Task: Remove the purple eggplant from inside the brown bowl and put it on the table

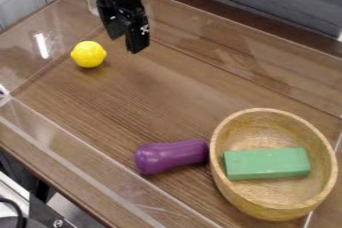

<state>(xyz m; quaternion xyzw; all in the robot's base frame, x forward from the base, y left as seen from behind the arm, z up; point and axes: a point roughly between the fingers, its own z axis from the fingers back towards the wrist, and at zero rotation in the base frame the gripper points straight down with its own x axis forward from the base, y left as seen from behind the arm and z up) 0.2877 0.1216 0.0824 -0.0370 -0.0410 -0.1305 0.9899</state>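
The purple eggplant (171,156) lies on its side on the table (201,82), just left of the brown bowl (275,202) and outside it; its stem end does not show clearly. Inside the bowl rests a green rectangular block (267,163). My gripper (123,30) hangs over the far left of the table, well away from both eggplant and bowl. Its black fingers stand apart with nothing between them.
A yellow ball (88,54) sits on the table to the left of the gripper. Low clear acrylic walls (54,137) run along the table's front and left edges. Grey planks stand behind the table.
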